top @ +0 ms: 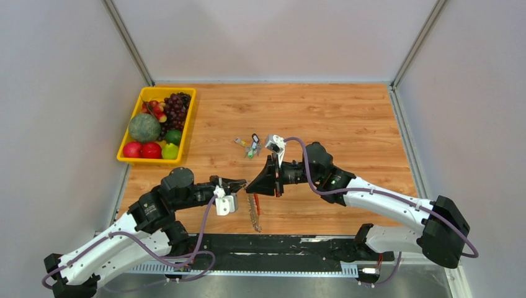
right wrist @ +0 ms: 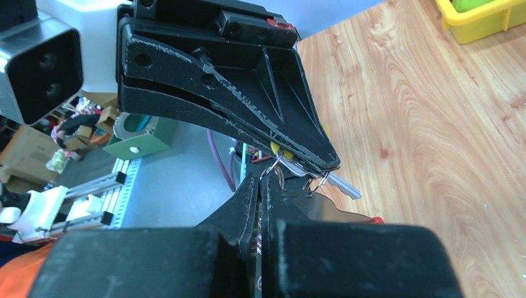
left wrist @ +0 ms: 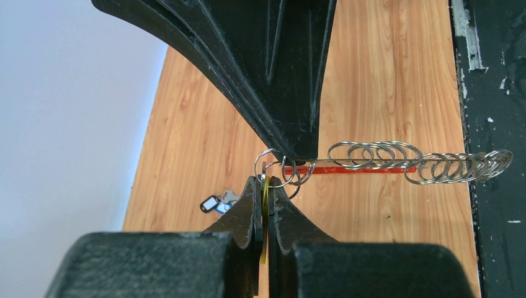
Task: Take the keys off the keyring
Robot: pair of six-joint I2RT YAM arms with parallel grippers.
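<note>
both closed: left gripper (left wrist: 265,186) pinches one key (left wrist: 265,214), right gripper (right wrist: 260,183) grips the keyring (left wrist: 366,169), most keys (top: 253,218) already off it.

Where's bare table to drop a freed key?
Bare wood: beyond the right arm toward the far wall, and between fruit tray and tagged key cluster. Crowded: near centre, where left hand and right hand meet at the keyring.
</note>
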